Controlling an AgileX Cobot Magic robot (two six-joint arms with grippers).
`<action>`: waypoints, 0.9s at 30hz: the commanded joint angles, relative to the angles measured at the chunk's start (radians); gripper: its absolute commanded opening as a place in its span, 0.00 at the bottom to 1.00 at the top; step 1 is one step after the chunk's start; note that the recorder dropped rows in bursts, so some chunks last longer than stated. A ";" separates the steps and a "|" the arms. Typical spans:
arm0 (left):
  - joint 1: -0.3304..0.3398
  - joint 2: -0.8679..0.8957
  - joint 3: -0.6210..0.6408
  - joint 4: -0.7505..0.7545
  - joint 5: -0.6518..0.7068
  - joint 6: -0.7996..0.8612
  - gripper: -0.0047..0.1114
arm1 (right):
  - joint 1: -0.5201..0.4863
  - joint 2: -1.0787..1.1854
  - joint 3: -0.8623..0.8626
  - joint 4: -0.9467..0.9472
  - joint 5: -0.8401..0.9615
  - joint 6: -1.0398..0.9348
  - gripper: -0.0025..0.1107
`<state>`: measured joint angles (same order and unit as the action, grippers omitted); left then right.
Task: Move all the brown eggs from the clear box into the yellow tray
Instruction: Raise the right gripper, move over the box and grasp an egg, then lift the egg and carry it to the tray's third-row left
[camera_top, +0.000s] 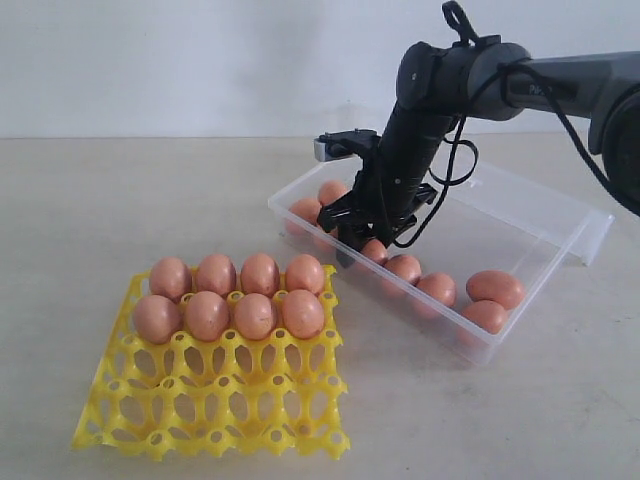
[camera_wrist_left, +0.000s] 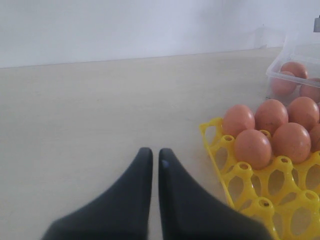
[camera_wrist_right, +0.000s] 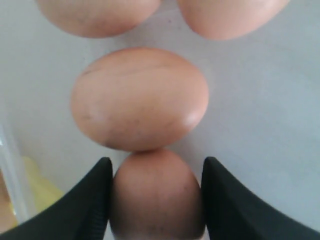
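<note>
Inside the clear box (camera_top: 545, 215), my right gripper (camera_top: 352, 245) (camera_wrist_right: 157, 160) reaches down near the corner closest to the yellow tray. Its two black fingers press on either side of one brown egg (camera_wrist_right: 156, 195), which lies on the box floor. Another egg (camera_wrist_right: 140, 97) touches it just ahead. Several more brown eggs (camera_top: 437, 288) lie in the box. The yellow tray (camera_top: 215, 400) holds several eggs (camera_top: 207, 314) in its two far rows. My left gripper (camera_wrist_left: 155, 151) is shut and empty over bare table beside the tray (camera_wrist_left: 260, 205); it does not show in the exterior view.
The box's clear lid (camera_top: 590, 235) hangs open on the far right side. A black cable (camera_top: 455, 170) loops from the right arm above the box. The tray's near rows of cups (camera_top: 230, 420) stand empty.
</note>
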<state>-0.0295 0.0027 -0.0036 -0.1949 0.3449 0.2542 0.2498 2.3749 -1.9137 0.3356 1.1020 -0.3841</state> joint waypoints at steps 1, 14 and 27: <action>-0.004 -0.003 0.004 0.001 -0.004 0.001 0.08 | -0.008 0.006 -0.003 -0.003 -0.005 -0.011 0.02; -0.004 -0.003 0.004 0.001 -0.004 0.001 0.08 | -0.008 -0.350 0.381 -0.022 -0.335 0.401 0.02; -0.004 -0.003 0.004 0.001 -0.004 0.001 0.08 | 0.200 -0.958 1.033 -0.072 -1.343 0.300 0.02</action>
<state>-0.0295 0.0027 -0.0036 -0.1949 0.3449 0.2542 0.4058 1.4689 -0.9275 0.2763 0.0492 -0.0190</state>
